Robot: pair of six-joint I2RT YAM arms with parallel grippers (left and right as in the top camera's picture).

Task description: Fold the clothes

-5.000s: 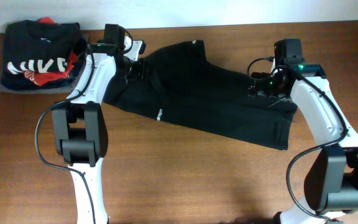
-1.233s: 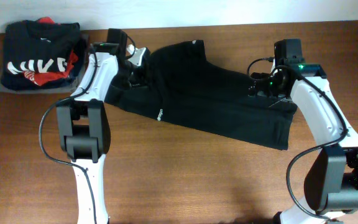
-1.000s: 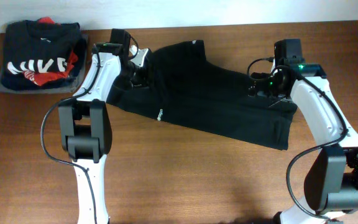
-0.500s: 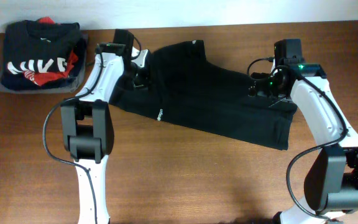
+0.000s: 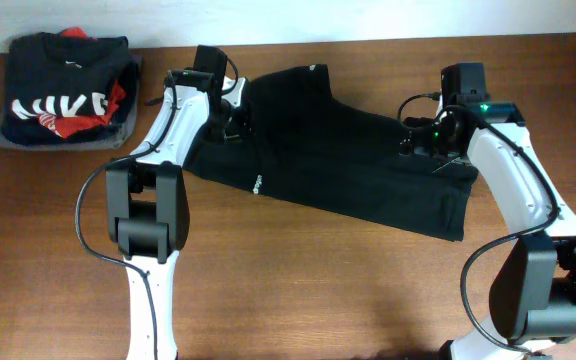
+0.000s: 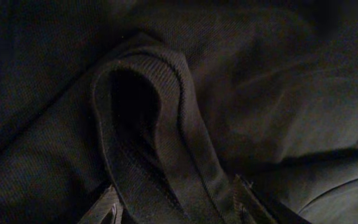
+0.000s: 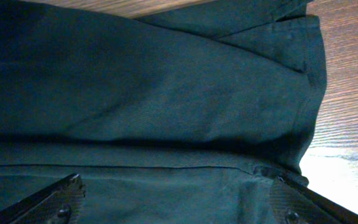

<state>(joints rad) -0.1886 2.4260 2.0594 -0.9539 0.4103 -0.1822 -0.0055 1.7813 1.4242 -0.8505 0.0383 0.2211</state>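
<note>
The clothes, one plain black garment (image 5: 348, 160), lie spread slantwise on the wooden table, with a tiny white logo (image 5: 255, 184) near the front left edge. My left gripper (image 5: 230, 122) is at the garment's upper left part. In the left wrist view the fingers (image 6: 176, 208) are part open about a ribbed band of the black fabric (image 6: 166, 124), which stands up in a loop. My right gripper (image 5: 420, 143) is raised over the garment's right end. In the right wrist view its fingers (image 7: 176, 205) are wide apart, with flat fabric (image 7: 166, 93) beneath them.
A folded black top with big white letters and red print (image 5: 58, 95) lies on a folded grey garment (image 5: 8, 143) at the back left corner. Bare wooden table (image 5: 298, 290) shows in front of the garment. The wall edge runs along the back.
My left gripper has moved to the right, further over the garment, and the garment's left edge has shifted slightly right with it. The right arm has not moved.
</note>
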